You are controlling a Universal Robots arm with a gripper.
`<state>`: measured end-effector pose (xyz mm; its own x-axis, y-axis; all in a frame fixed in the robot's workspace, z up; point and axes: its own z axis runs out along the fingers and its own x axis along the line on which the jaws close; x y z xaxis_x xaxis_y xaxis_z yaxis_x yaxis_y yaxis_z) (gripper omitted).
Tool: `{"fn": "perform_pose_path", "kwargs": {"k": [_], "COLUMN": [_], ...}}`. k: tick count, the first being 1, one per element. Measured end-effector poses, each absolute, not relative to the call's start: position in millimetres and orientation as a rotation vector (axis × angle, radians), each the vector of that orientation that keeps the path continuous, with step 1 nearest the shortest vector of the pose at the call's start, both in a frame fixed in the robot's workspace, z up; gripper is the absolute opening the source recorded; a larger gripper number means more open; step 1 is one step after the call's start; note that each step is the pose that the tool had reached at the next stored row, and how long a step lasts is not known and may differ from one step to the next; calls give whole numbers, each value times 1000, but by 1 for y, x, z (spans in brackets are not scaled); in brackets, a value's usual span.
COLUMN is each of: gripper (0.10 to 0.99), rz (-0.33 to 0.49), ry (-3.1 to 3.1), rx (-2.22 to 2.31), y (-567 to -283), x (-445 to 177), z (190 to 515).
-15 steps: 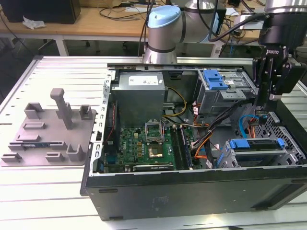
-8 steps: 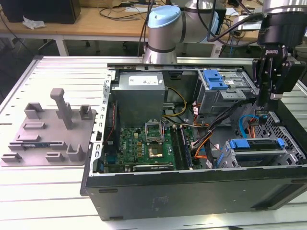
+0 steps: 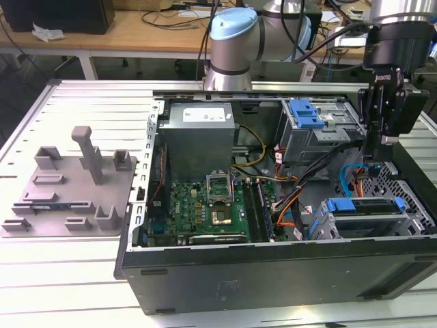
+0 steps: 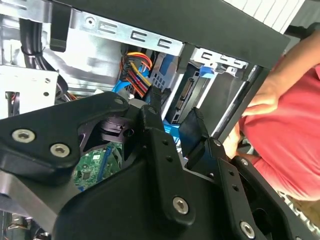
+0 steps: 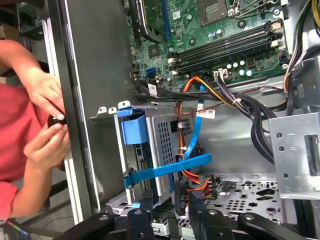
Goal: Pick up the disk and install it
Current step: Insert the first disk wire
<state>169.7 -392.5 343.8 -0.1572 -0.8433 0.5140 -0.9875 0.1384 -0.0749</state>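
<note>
In the first wrist view the gripper [image 5: 164,194] hung over the open case [image 5: 95,75], its fingers [image 5: 146,200] spread with nothing between them. Just beyond their tips the disk [image 5: 134,129] sat in a bay at the case's corner, apart from both fingers. A person's hand [image 5: 44,92] rested outside the case wall. The motherboard [image 5: 215,30] lay deeper in the case.

Green motherboard [image 3: 205,205], black case [image 3: 273,280], black claw [image 4: 175,104], grey fixture plate [image 3: 68,205], red shirt [image 4: 290,150]
</note>
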Motion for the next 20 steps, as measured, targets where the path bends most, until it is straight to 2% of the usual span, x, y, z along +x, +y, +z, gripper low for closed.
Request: {"fn": "perform_pose_path", "kwargs": {"k": [7, 8, 9, 17, 18, 20], "gripper": [416, 400, 325, 314, 180, 169], "rz": [594, 598, 601, 603, 603, 603], "ry": [-2061, -2059, -2056, -2055, -2055, -2055], "rx": [1750, 1748, 1746, 1745, 1745, 1744], "y": [-381, -379, -378, -377, -377, -377], "x": [170, 170, 170, 170, 170, 170], "z": [337, 336, 334, 329, 328, 328]}}
